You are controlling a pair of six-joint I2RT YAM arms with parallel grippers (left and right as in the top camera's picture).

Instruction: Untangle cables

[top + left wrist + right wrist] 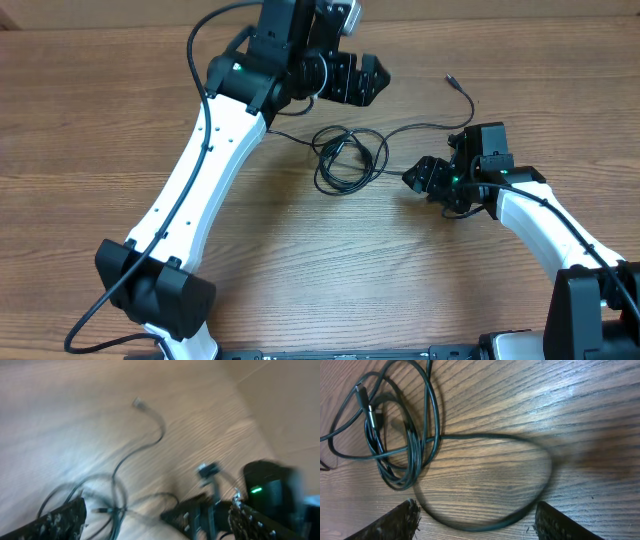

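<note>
Overhead: thin black flexible cables lie coiled on the wooden bench between the left end effector and the right end effector, with one strand running rightward. Left wrist: the left end effector is spread above the coil. Right wrist: the right end effector is spread, and a loop lies between its fingers.

- Reaching with left arm from near left to far centre, wrist turned right.
- Holding left gripper open, fingers wide apart.
- Bending right arm in from near right, pointing left.
- Keeping right gripper low, fingers spread.
</note>
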